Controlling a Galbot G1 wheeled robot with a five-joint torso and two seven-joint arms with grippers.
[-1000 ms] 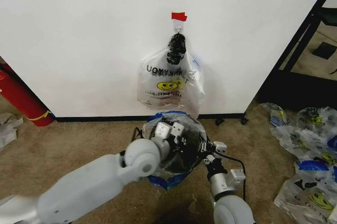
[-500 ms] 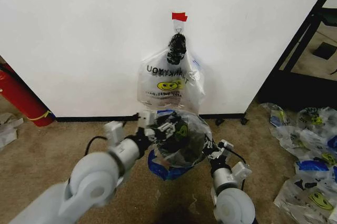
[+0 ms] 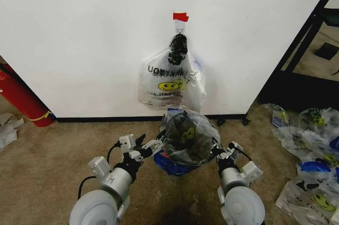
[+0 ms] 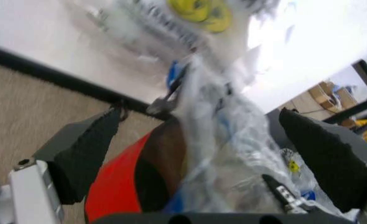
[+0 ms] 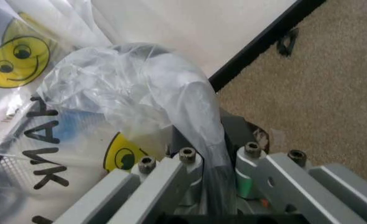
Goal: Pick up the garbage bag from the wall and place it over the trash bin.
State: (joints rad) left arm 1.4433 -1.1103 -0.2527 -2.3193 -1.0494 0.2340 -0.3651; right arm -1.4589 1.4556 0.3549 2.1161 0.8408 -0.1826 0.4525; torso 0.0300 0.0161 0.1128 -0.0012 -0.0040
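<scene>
The garbage bag [image 3: 185, 134], clear plastic with a yellow smiley, is draped over the trash bin [image 3: 183, 153] on the carpet just in front of the wall [image 3: 79, 39]. My left gripper [image 3: 145, 147] sits beside the bin's left side, open. In the left wrist view its black fingers [image 4: 84, 149] stand wide apart, with the bin's red base [image 4: 118, 184] and the bag [image 4: 221, 121] ahead of them. My right gripper [image 3: 217, 152] is at the bin's right side. The right wrist view shows this gripper [image 5: 211, 177] shut on a fold of the bag [image 5: 146, 88].
A thick bundle of like bags [image 3: 169, 79] with a black knot hangs from the hook under the red tape [image 3: 180, 16]. A red cylinder [image 3: 21, 100] leans at the left. A black frame [image 3: 302, 45] and a heap of smiley bags [image 3: 312, 156] lie to the right.
My left arm has drawn back from over the bin, up and to the left, and its gripper now stands off the bag. The right gripper has shifted slightly right, still gripping the bag.
</scene>
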